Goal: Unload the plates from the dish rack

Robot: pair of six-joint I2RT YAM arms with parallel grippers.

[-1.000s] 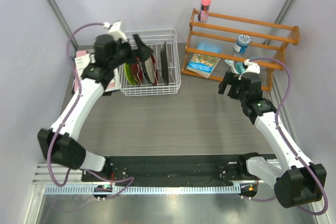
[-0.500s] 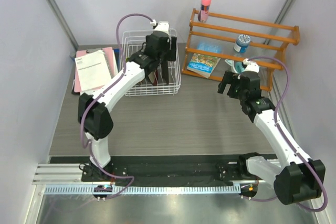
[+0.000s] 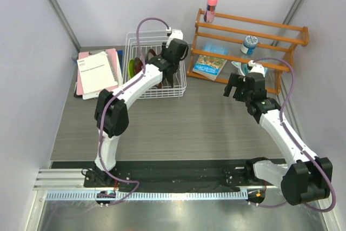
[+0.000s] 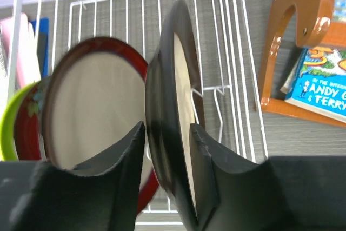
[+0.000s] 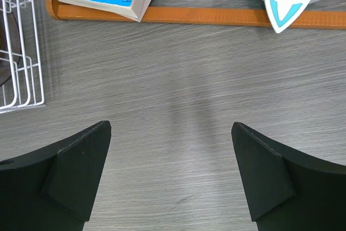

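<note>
Swung right along the dish rack (image 3: 154, 97) since a second ago; left gripper (image 4: 166, 133) astride the upright grey-rimmed plate (image 4: 162, 68) there, clamped or not unclear. Right gripper (image 5: 170, 127) spread, idle. Grasping step; next: squeeze, lift straight up.

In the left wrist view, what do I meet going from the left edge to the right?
lime green plate → red floral plate → dark-red-rimmed cream plate → grey-rimmed plate → wooden shelf rack → book
</note>
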